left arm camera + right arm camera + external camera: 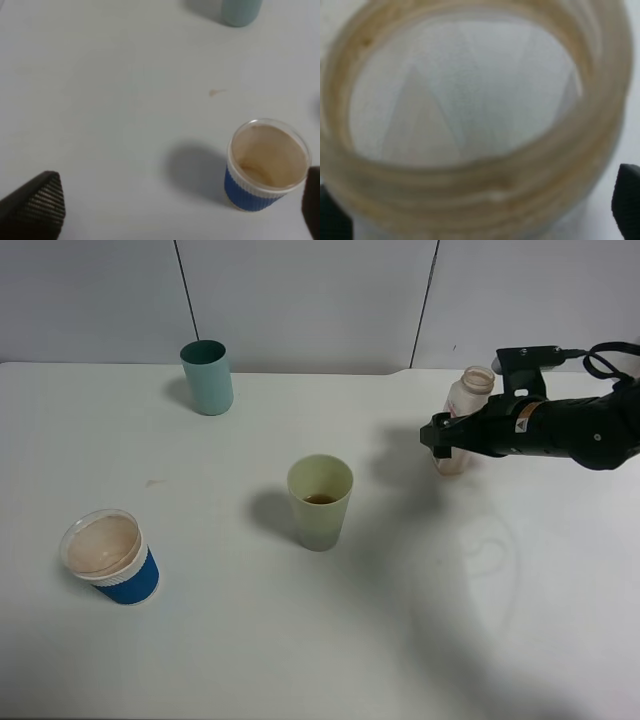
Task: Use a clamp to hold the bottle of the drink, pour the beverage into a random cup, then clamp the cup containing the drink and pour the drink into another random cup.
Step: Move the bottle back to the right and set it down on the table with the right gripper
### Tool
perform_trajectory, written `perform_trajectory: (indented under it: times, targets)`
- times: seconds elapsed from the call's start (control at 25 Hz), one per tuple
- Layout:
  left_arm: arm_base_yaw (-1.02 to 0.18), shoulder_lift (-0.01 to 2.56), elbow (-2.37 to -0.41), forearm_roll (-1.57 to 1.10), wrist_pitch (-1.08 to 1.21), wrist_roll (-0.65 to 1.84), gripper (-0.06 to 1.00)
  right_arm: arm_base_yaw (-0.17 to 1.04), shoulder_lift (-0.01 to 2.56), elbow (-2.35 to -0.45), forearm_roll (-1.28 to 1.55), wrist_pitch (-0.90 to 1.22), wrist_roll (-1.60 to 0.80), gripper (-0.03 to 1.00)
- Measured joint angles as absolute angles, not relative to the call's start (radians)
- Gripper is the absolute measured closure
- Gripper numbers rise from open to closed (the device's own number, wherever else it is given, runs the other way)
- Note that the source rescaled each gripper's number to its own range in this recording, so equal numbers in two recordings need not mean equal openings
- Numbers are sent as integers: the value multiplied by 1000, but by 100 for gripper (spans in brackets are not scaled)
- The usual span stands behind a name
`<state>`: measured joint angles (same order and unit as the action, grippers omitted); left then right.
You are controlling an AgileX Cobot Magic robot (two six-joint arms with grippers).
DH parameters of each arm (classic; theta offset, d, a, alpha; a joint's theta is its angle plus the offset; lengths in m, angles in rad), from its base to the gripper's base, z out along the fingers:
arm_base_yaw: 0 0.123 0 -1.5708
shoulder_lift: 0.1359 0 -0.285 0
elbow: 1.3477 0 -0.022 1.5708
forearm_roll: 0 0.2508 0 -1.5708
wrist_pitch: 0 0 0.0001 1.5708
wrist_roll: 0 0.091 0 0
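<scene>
Right clamp (448, 438) straddles the upright bottle (468, 398) at the far right of the white table (230, 640), jaws apart with a sliver of gap showing, so released. At the centre, the pale yellow-green tumbler (320, 520) holds a little brown beverage (320, 499). It is probably light, smooth and slippery, with thin flexing walls, and best pinched gently mid-wall, below the rim.

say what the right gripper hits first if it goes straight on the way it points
Most likely the bottle: it stands upright between the right gripper's jaws and fills the right wrist view.
</scene>
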<state>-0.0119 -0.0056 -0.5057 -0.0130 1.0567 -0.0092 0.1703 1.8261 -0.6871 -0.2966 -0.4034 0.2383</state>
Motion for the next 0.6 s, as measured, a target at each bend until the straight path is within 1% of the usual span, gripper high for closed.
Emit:
perform_trajectory:
  times: [0.12,0.6]
  targets:
    - [-12,-6,-506,-13,1057,-9,7,170,1800,-686,-297,-393,252,-3]
    - [-12,-6,-506,-13,1057,-9,7,170,1657,-685,-297,-344,260,-3]
